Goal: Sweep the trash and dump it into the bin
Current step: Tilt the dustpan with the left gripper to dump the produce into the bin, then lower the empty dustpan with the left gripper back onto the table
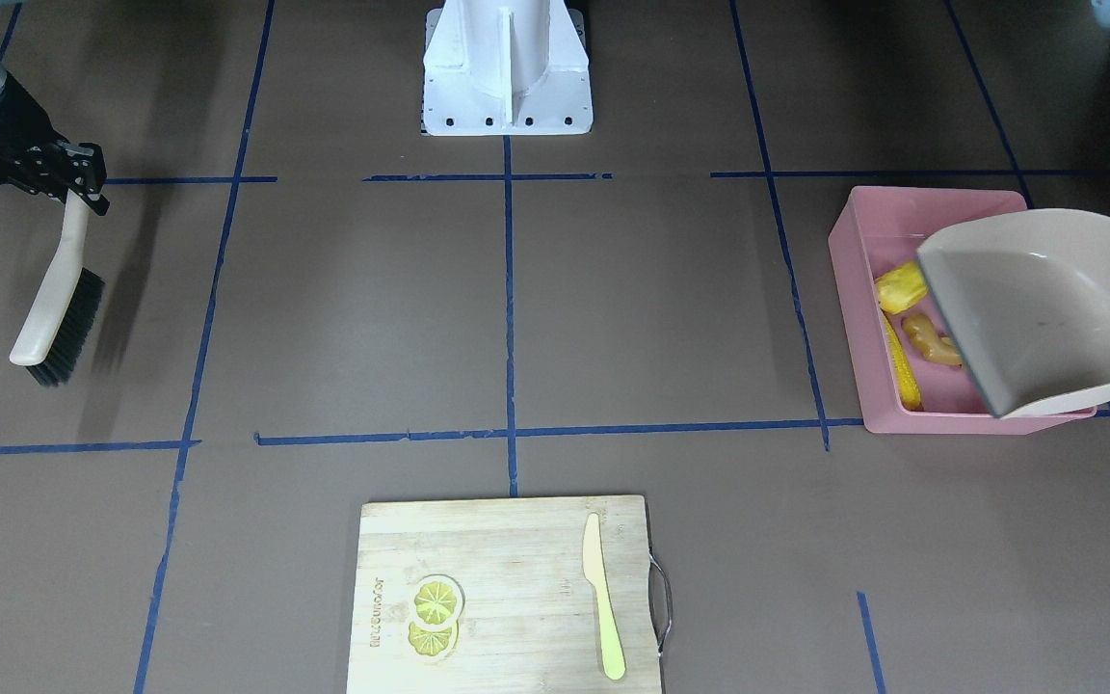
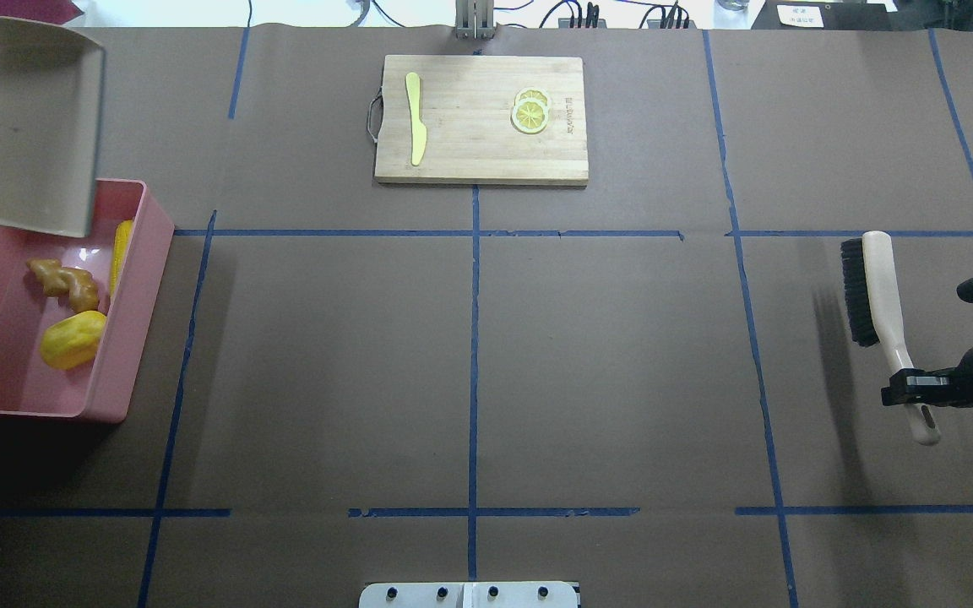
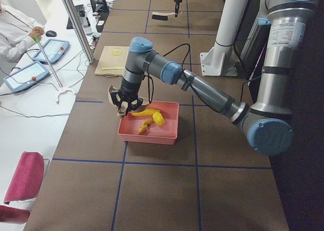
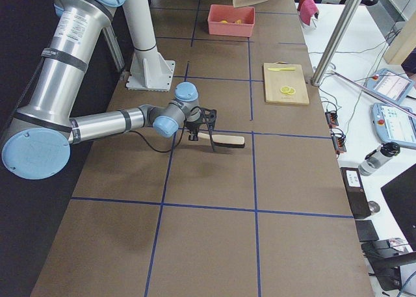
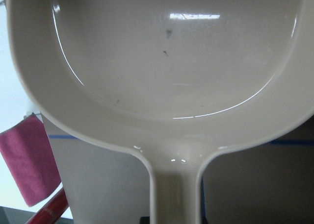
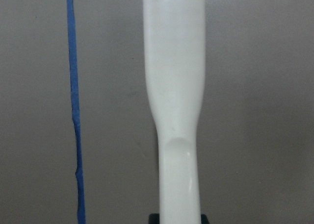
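Note:
The pink bin (image 2: 138,338) stands at the table's left end and also shows in the front-facing view (image 1: 849,280). Inside it lie the corn cob (image 2: 122,253), the ginger root (image 2: 64,283) and the yellow potato-like lump (image 2: 73,339). My left gripper (image 3: 124,105) is shut on the handle (image 5: 176,185) of the beige dustpan (image 2: 18,127). It holds the dustpan tilted and empty over the bin's far end. My right gripper (image 2: 917,390) is shut on the handle of the brush (image 2: 875,287), held above the table at the far right.
A wooden cutting board (image 2: 481,152) at the table's far middle carries a yellow-green knife (image 2: 415,127) and lemon slices (image 2: 530,111). The robot's white base (image 1: 507,67) stands at the near middle edge. Blue tape lines cross the brown table.

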Tool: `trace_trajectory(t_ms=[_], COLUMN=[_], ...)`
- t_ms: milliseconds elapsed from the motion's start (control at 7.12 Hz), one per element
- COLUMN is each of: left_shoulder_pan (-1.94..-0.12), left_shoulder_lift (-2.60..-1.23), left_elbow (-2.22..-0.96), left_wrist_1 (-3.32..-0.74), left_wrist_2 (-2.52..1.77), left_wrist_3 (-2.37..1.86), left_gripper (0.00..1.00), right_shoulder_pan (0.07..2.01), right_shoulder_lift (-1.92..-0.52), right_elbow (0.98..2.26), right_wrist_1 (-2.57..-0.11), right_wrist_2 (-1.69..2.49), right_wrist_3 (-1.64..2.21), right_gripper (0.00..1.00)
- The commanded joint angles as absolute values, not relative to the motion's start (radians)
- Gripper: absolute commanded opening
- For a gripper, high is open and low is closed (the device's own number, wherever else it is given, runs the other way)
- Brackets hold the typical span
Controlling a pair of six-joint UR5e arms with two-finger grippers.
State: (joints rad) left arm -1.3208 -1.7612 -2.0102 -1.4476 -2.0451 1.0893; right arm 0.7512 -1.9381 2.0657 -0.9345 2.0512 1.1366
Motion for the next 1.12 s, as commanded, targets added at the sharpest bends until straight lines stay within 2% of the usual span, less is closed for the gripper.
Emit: trace_trajectory(t_ms=[0,421,982], left_shoulder_pan=[-1.116,-0.741,-0.539], left_shoulder_lift=[-1.847,-1.888,-1.972], left_elbow=[-2.023,-2.023,-1.973], left_wrist_1=[-1.399,-1.390,-1.396], left_wrist_2=[-2.075,-1.958,-1.814], left_wrist_3=[0.962,0.602,0.445], left_gripper=[0.00,0.00,0.04], right_shoulder_pan=[0.750,0.750,0.750], right_shoulder_lift=[-1.904,-1.847,-1.842], right_elbow=[2.042,1.996,1.971], right_wrist_1=[-0.934,-0.934,-0.933], right_wrist_2=[2.055,2.052,2.049], right_wrist_3=[1.147,1.158,1.158], right_gripper=[0.00,0.00,0.00])
